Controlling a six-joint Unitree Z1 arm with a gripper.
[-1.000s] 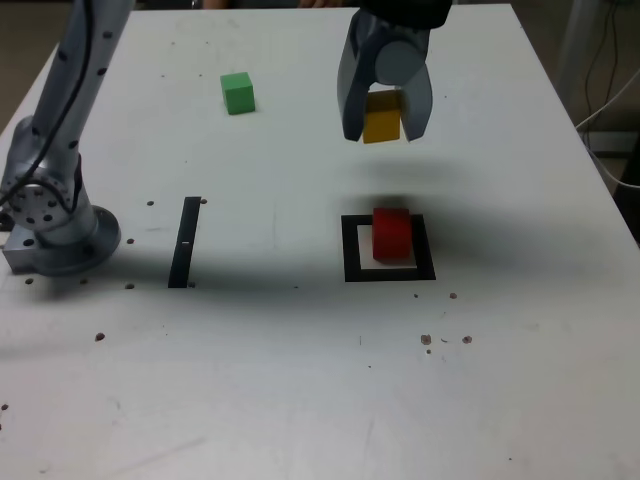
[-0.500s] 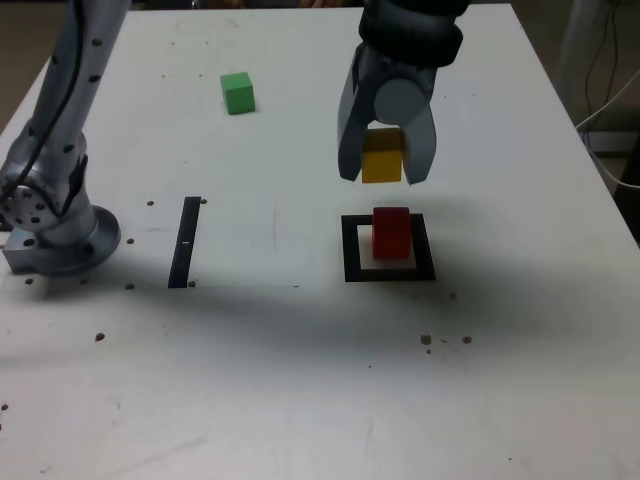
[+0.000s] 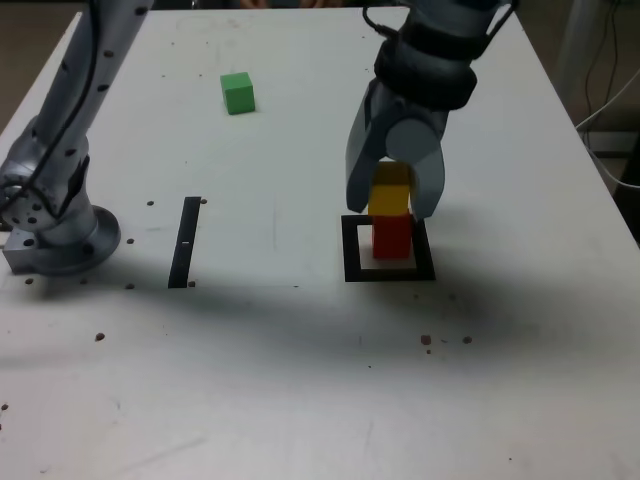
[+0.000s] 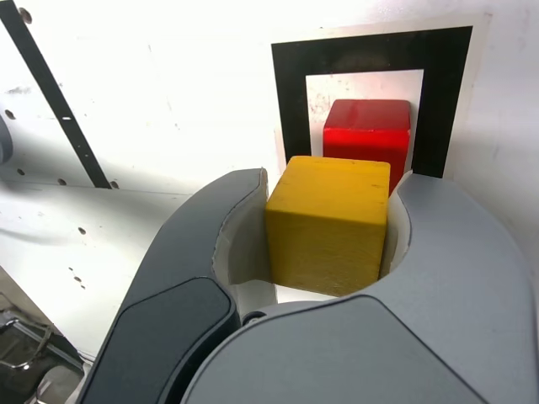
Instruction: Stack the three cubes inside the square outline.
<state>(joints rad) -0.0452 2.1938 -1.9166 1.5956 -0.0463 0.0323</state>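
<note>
Since the earlier frame the grey gripper (image 3: 396,198) had swung over the black square outline (image 3: 389,272), clamped on the small yellow wooden cube (image 3: 391,195) just above the red cube (image 3: 392,236). Light, rigid, smooth-faced; opposite flat sides suited gripping.

Yellow cube over red, green off on its own

We see the yellow cube (image 3: 391,196) just above the red cube (image 3: 392,236), which sits upright in the black square outline (image 3: 351,250), toward its near right corner. The green cube (image 3: 238,92) lies well apart, on the exterior view's left.
</note>
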